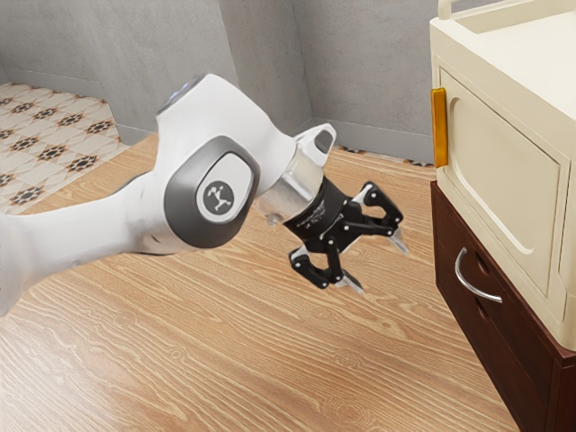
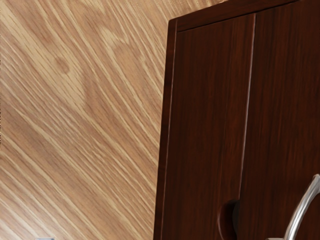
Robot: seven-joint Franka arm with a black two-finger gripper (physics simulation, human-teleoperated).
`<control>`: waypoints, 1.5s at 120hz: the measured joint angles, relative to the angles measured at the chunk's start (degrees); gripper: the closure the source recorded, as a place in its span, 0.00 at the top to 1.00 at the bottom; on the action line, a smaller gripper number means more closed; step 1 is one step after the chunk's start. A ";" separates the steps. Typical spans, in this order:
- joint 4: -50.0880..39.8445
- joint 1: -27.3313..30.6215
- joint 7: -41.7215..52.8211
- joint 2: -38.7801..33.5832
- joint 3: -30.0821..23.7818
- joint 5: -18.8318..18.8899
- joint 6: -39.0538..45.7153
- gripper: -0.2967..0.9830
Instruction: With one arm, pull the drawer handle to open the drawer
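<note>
The curved, silvery metal drawer handle (image 1: 460,274) is mounted on the front of the dark brown wooden cabinet (image 1: 453,227), below the cream upper unit (image 1: 504,193). My black two-finger tool (image 1: 376,263) is open, fingers spread, apart from the handle, with wood-grain flooring (image 1: 225,360) beneath.

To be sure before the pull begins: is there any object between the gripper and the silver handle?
Nothing visible stands between the open gripper and the silver handle on the dark cabinet. The yellow handle sits higher, on the cream upper part, out of that line.
</note>
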 joint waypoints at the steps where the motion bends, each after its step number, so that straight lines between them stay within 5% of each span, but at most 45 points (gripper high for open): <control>1: 0.00 0.03 -0.04 0.04 -0.01 0.13 0.09 0.65; 106: 1.68 -4.31 0.62 3.46 -2.98 2.07 5.30 0.56; 180: 3.70 -1.65 3.67 6.41 -3.52 2.25 8.22 0.52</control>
